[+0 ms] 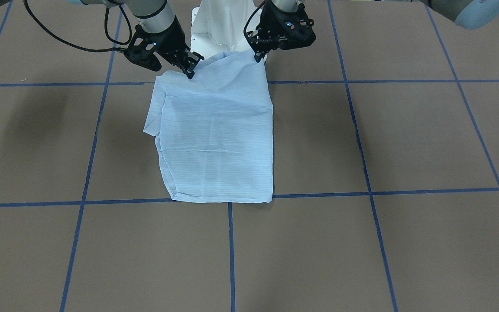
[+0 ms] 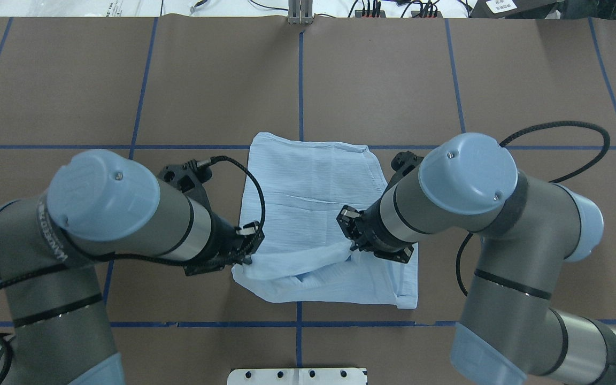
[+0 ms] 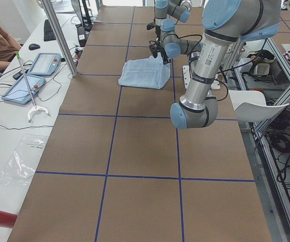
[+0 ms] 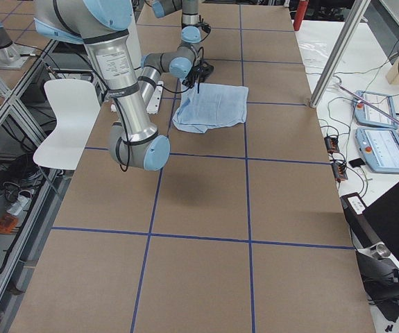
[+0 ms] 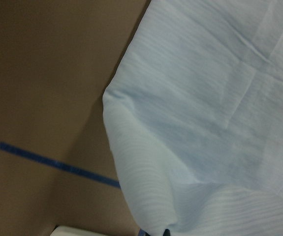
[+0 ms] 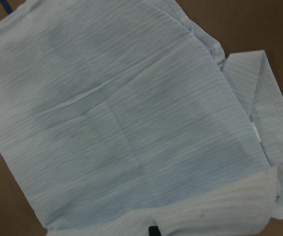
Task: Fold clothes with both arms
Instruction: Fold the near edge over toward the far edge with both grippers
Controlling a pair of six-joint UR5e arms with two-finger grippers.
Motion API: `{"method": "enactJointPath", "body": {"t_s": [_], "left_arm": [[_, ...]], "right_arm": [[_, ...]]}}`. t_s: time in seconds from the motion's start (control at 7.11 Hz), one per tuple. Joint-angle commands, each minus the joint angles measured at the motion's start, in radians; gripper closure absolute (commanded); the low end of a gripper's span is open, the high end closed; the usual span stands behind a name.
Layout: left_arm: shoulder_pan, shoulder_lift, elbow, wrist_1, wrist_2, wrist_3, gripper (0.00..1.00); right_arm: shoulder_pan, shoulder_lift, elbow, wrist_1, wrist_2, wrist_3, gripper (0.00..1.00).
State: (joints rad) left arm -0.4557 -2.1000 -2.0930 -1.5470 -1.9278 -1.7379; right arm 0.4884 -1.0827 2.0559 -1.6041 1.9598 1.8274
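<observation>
**Both arms have the shirt's robot-side hem pinched up; most of the rest lies ahead of them toward your edge of the bench.**

The shirt (image 1: pixel 219 143) sits midway along the bench (image 1: pixel 405 143), closer to the robot's edge, already folded into a rectangle whose long axis runs from the robot's edge to yours. The left fingers (image 1: pixel 257 57) and right fingers (image 1: pixel 190 72) are each closed on that raised hem, one near either corner. The wrist views show barely a sliver of finger, so take the grip as likely, not certain. Most of the flat cloth lies away from both, toward your edge. The right fingers sit a little further over the cloth, so expect the carried hem to run slightly skewed unless you even them.
</observation>
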Motion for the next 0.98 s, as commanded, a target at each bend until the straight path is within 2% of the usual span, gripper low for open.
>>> {"method": "enactJointPath", "body": {"t_s": [0.0,0.28,0.42,0.56,0.84], "left_arm": [[-0.108,-0.012,0.123,-0.112,-0.002,0.079,1.00],[-0.149,-0.063,0.296,-0.256,-0.002,0.084,1.00],[-0.153,-0.066,0.354,-0.328,-0.002,0.084,1.00],[-0.167,-0.071,0.385,-0.355,-0.002,0.084,1.00],[-0.198,-0.130,0.476,-0.379,0.000,0.084,1.00]], "right_arm": [[0.052,0.072,-0.104,0.004,-0.073,-0.095,1.00],[0.088,0.122,-0.215,0.015,-0.085,-0.137,1.00],[0.102,0.139,-0.271,0.079,-0.088,-0.141,1.00],[0.113,0.151,-0.316,0.134,-0.090,-0.140,1.00],[0.130,0.167,-0.370,0.150,-0.088,-0.143,1.00]]}}
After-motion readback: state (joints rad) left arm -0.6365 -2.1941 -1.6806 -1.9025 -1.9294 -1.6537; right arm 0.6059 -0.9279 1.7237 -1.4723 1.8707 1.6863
